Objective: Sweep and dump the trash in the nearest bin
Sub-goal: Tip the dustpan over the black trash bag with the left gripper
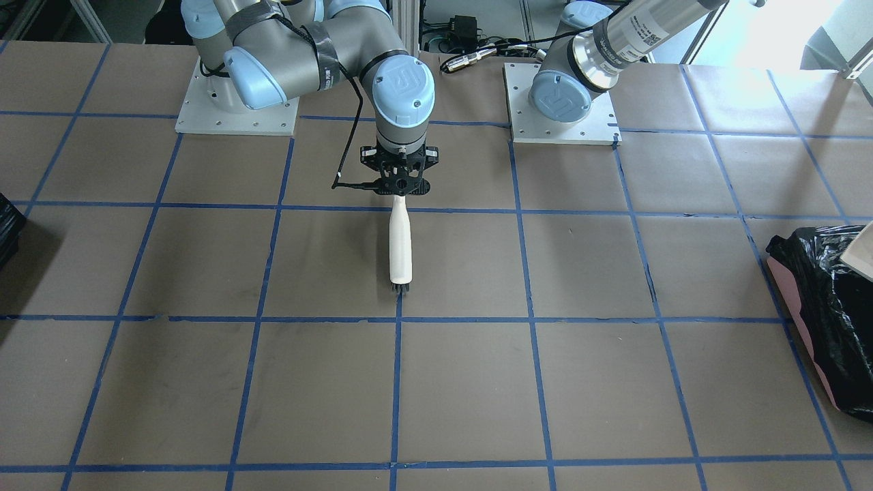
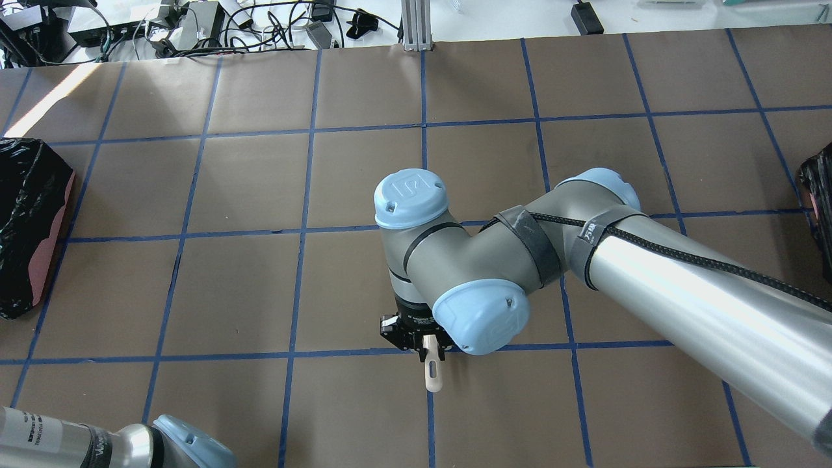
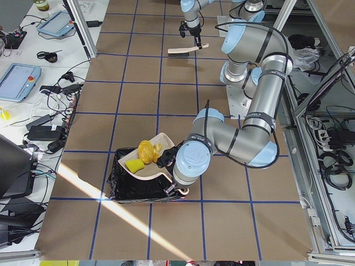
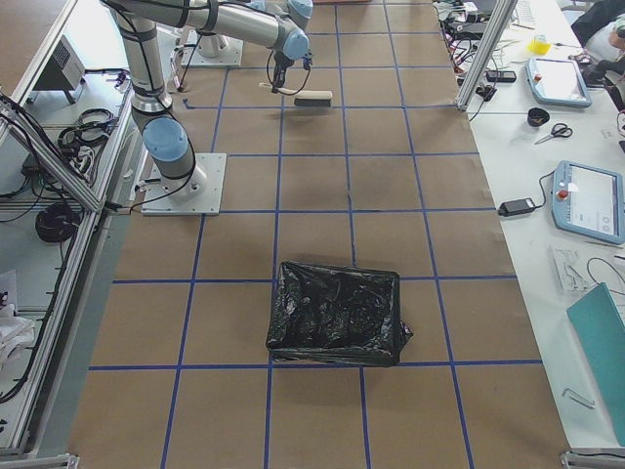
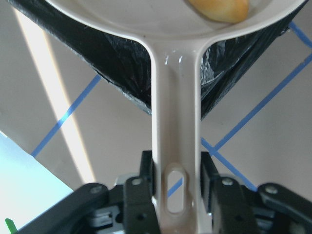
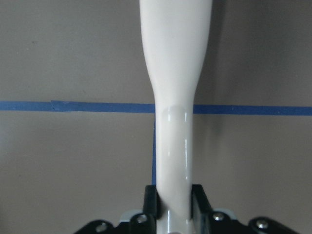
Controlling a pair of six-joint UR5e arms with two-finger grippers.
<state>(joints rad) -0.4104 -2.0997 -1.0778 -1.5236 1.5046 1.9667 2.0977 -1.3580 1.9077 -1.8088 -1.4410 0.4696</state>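
My left gripper (image 5: 176, 170) is shut on the handle of the white dustpan (image 5: 175, 112) and holds the pan over the bin (image 3: 136, 185), which is lined with a black bag. Yellow trash (image 3: 145, 151) lies in the pan (image 3: 161, 145); one piece shows in the left wrist view (image 5: 219, 7). The same bin sits at the table's edge in the front-facing view (image 1: 829, 314) and the overhead view (image 2: 29, 227). My right gripper (image 1: 401, 185) is shut on the white brush (image 1: 401, 245), bristles down near the table; its handle shows in the right wrist view (image 6: 174, 97).
A second black-lined bin (image 4: 337, 313) stands on the robot's right side, seen at the edge of the overhead view (image 2: 820, 195). Blue tape lines (image 1: 532, 320) grid the brown table. The arm bases (image 1: 563, 102) are mounted at the robot's edge.
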